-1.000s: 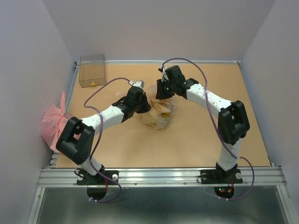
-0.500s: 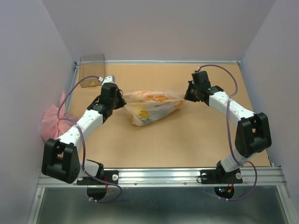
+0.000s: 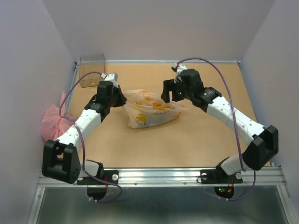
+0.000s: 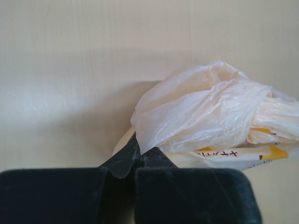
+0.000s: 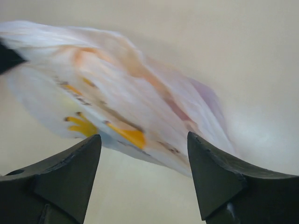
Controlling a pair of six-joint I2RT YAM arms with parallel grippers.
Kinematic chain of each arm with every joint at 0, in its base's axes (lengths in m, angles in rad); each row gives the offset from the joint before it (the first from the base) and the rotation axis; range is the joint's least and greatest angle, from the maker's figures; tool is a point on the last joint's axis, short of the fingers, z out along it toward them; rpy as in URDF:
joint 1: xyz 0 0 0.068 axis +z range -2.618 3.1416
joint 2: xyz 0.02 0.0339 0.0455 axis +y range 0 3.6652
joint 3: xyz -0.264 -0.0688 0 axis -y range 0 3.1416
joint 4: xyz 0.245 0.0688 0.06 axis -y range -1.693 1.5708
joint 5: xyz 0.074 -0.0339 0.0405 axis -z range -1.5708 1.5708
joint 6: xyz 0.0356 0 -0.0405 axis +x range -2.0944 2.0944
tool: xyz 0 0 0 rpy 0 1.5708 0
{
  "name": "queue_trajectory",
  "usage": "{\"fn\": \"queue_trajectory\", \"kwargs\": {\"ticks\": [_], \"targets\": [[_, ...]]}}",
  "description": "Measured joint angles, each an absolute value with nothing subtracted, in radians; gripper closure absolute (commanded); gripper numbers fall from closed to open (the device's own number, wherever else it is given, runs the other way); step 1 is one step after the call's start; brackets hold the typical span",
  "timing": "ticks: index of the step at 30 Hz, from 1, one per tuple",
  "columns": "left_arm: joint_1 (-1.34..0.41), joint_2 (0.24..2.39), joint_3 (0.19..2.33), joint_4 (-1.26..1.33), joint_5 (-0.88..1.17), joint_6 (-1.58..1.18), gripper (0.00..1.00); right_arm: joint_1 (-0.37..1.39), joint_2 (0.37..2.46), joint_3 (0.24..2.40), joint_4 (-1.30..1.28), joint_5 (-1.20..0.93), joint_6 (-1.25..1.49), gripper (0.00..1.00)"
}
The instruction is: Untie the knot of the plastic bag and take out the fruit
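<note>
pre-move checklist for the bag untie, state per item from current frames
1. Left gripper shut on the plastic bag: ok, plastic is pinched between its fingers.
2. Right gripper free: ok, jaws open, nothing between them.
3. Right gripper facing the bag: ok, bag fills its wrist view.
4. Knot undone: cannot tell, only bunched plastic shows.
5. Right wrist view sharp: not ok, bag is blurred.
6. Bag supported by the table: ok, its body rests there.

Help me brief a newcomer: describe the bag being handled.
On the tan table, between both arms, lies the plastic bag, its left end pinched by the left tool. Unlike the pink bag at the left edge, it is pale, translucent, yellow-printed.
</note>
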State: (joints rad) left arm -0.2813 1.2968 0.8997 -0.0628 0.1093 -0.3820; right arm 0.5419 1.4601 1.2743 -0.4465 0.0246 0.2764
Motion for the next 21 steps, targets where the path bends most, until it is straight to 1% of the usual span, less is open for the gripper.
{"fn": "queue_trajectory", "kwargs": {"ticks": [3, 7, 13, 14, 15, 16, 17, 18, 19, 20, 21], "targets": [[-0.296, 1.297, 0.910, -0.053, 0.129, -0.341, 1.00, 0.625, 1.474, 1.379, -0.434, -0.023, 0.193, 0.20], [-0.309, 1.293, 0.917, -0.049, 0.145, -0.300, 1.00, 0.649, 1.544, 1.487, -0.413, -0.078, 0.101, 0.20], [-0.319, 1.258, 0.917, -0.057, 0.148, -0.281, 1.00, 0.649, 1.695, 1.514, -0.414, -0.109, 0.030, 0.21], [-0.319, 1.248, 0.917, -0.058, 0.148, -0.280, 1.00, 0.649, 1.716, 1.514, -0.417, -0.108, 0.020, 0.28], [-0.319, 1.238, 0.917, -0.058, 0.147, -0.279, 1.00, 0.649, 1.744, 1.512, -0.422, -0.101, 0.004, 0.43], [-0.319, 1.229, 0.917, -0.058, 0.146, -0.278, 1.00, 0.649, 1.753, 1.511, -0.423, -0.098, 0.002, 0.43], [-0.319, 1.221, 0.917, -0.058, 0.143, -0.278, 1.00, 0.649, 1.765, 1.508, -0.424, -0.091, -0.010, 0.66], [-0.319, 1.217, 0.917, -0.059, 0.138, -0.278, 1.00, 0.649, 1.769, 1.505, -0.427, -0.084, -0.012, 0.77], [-0.319, 1.213, 0.917, -0.060, 0.125, -0.278, 1.00, 0.649, 1.769, 1.502, -0.428, -0.078, -0.021, 0.96], [-0.320, 1.213, 0.917, -0.060, 0.117, -0.279, 1.00, 0.649, 1.765, 1.497, -0.426, -0.059, -0.015, 0.99], [-0.320, 1.213, 0.917, -0.066, 0.091, -0.287, 1.00, 0.649, 1.757, 1.492, -0.426, -0.035, -0.009, 0.99]]}}
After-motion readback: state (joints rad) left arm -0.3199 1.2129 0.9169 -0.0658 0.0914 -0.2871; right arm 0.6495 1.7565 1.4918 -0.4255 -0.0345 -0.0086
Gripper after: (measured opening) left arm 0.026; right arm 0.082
